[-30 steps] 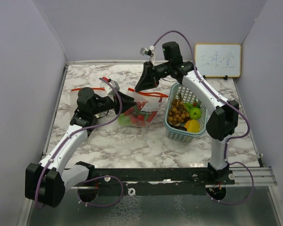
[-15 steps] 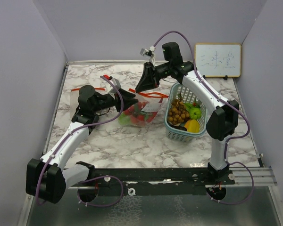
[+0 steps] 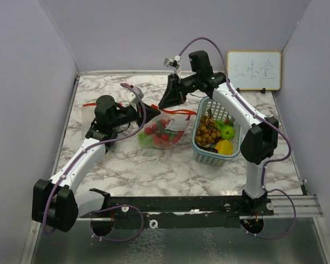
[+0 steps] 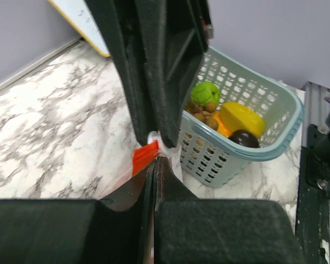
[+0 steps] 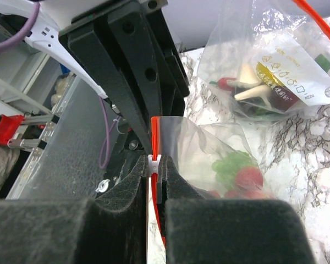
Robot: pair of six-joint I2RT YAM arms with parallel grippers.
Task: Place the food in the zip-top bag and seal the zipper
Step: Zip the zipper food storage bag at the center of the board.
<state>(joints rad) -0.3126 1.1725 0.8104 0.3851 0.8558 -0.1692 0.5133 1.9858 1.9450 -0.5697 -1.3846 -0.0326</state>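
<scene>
The zip-top bag (image 3: 164, 131) hangs between my two grippers and holds red pieces and green leafy bits (image 5: 237, 169). My left gripper (image 3: 152, 114) is shut on the orange-red zipper (image 4: 144, 156) at the bag's mouth. My right gripper (image 3: 166, 104) is shut on the zipper's white slider (image 5: 155, 161), right next to the left fingertips. More food lies in the teal mesh basket (image 3: 199, 149): brown grapes (image 3: 208, 132), a green piece (image 3: 227, 131) and a yellow pepper (image 3: 224, 146).
A second clear bag (image 5: 275, 66) with a packet and small items lies behind on the marble table (image 3: 154, 170). A whiteboard (image 3: 253, 70) leans on the back wall. Purple walls close both sides.
My left gripper has closed on the bag's mouth next to the right gripper. The right gripper has barely moved.
</scene>
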